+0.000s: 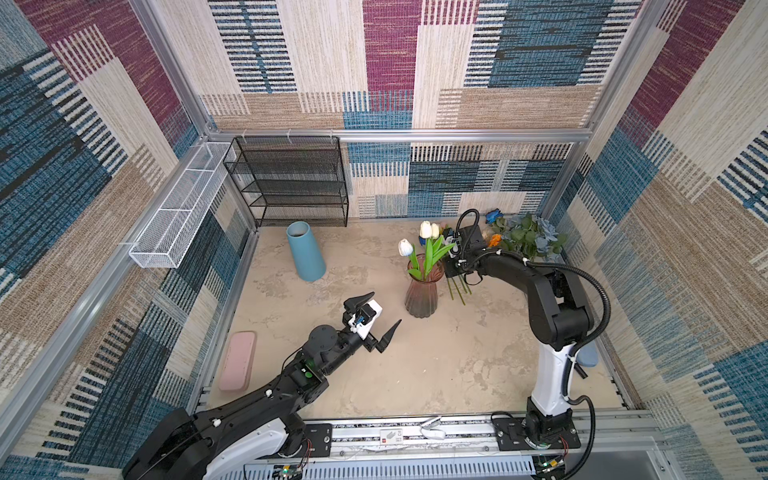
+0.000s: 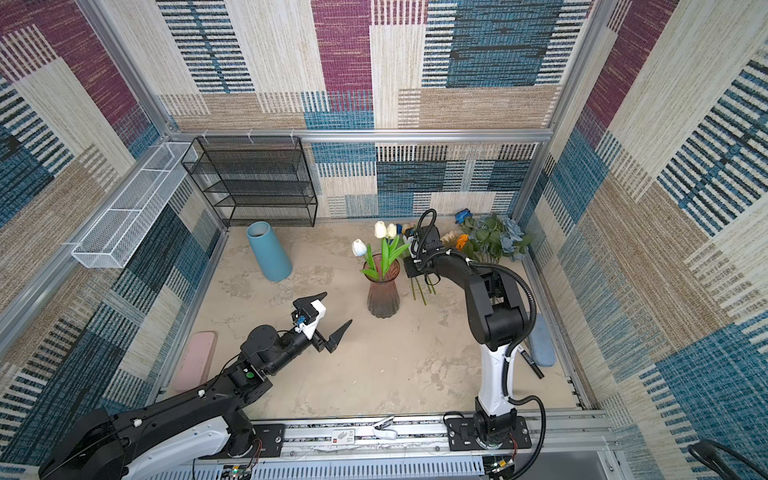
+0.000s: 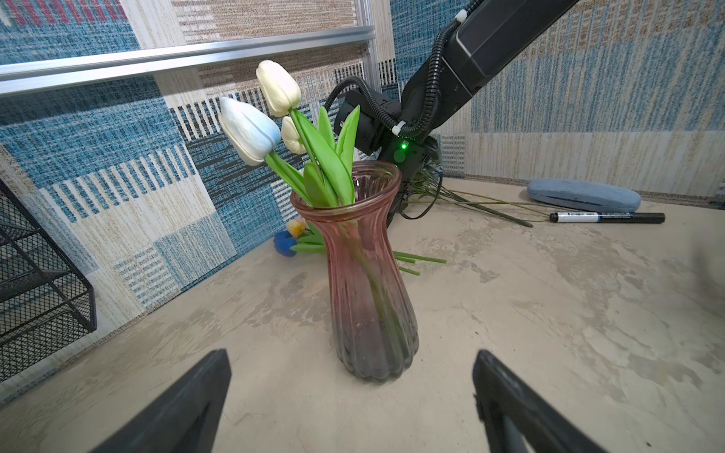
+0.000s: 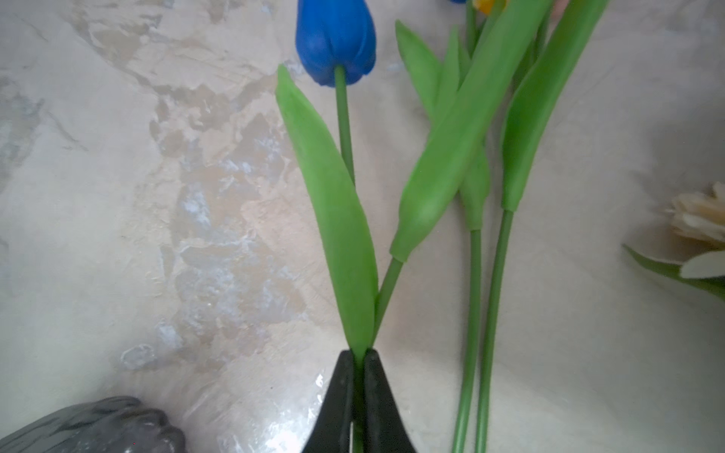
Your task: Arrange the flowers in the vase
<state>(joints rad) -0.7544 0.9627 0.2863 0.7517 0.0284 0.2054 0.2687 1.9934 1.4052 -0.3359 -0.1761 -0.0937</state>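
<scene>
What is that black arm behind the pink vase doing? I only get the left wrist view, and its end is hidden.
Observer: The right tool is shut on a blue tulip, at its stem and leaf.
Operator: Are more flowers waiting?
Observer: Yes, dusty-blue roses lie in the far right corner.
Operator: Anything on my left?
Observer: A pink case lies by the left wall.

Pink vase (image 3: 368,298) (greying downward), blue tulip (image 4: 335,39), striped walls (image 1: 374,62).
</scene>
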